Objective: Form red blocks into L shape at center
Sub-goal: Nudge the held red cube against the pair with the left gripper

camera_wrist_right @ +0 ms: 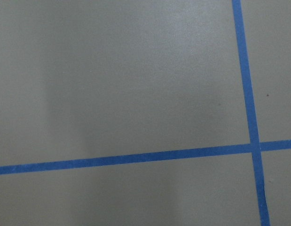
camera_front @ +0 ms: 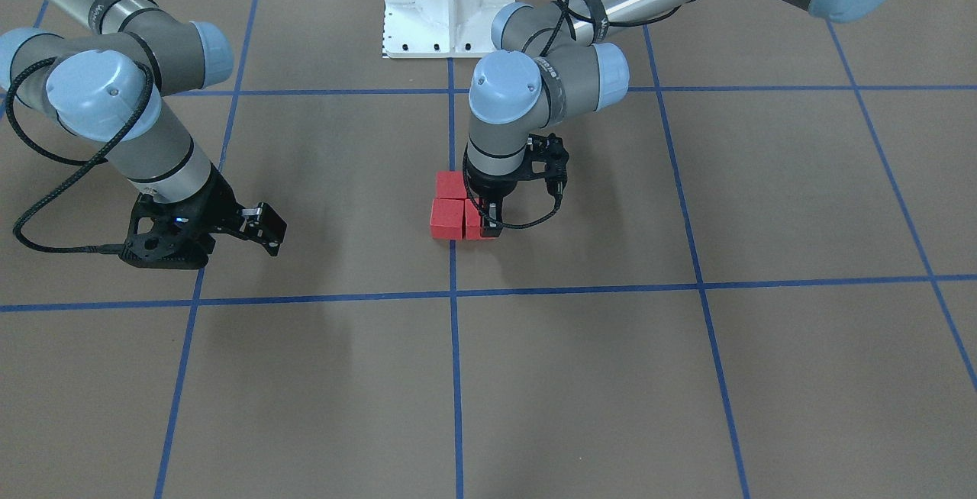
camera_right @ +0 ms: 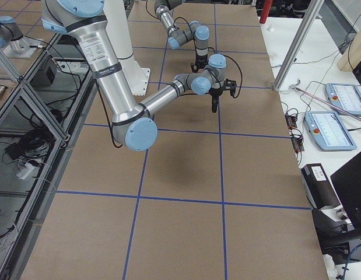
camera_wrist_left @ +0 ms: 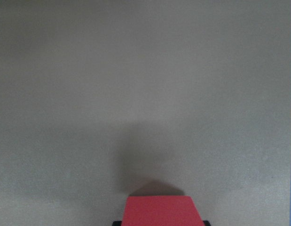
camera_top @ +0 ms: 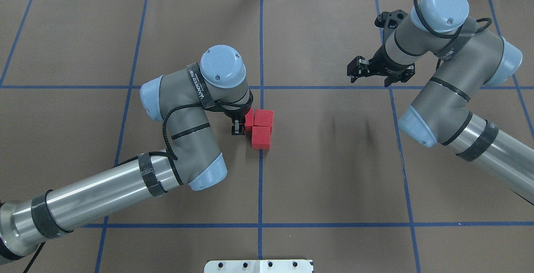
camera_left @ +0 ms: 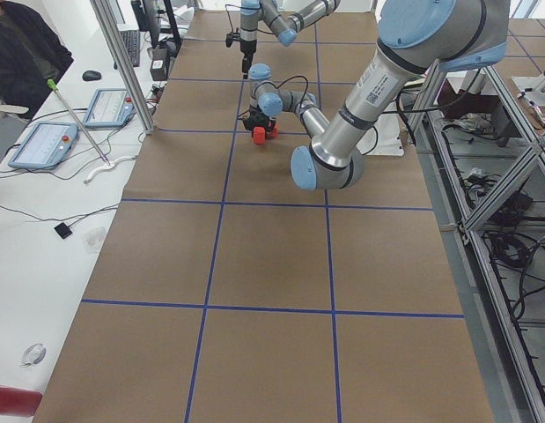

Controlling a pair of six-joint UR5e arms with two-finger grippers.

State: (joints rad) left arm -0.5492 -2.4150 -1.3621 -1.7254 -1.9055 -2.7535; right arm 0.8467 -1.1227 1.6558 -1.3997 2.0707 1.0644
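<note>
Three red blocks sit together on the center blue line (camera_top: 260, 181). One block (camera_top: 264, 118) lies just right of the line and another (camera_top: 261, 137) touches its near side. The third block (camera_top: 249, 119) is against the first one's left side. My left gripper (camera_top: 245, 124) is shut on this third block, low at the table. It fills the bottom edge of the left wrist view (camera_wrist_left: 159, 211). In the front view this gripper (camera_front: 484, 218) hides part of the held block (camera_front: 473, 221). My right gripper (camera_top: 358, 69) is open and empty, far right of the blocks, raised.
The white robot base (camera_top: 258, 266) is at the near edge. Blue tape lines (camera_wrist_right: 248, 94) grid the brown paper. The left arm's elbow (camera_top: 208, 173) hangs over the square left of the blocks. An operator and tablets are beyond the table's far side (camera_left: 43, 145).
</note>
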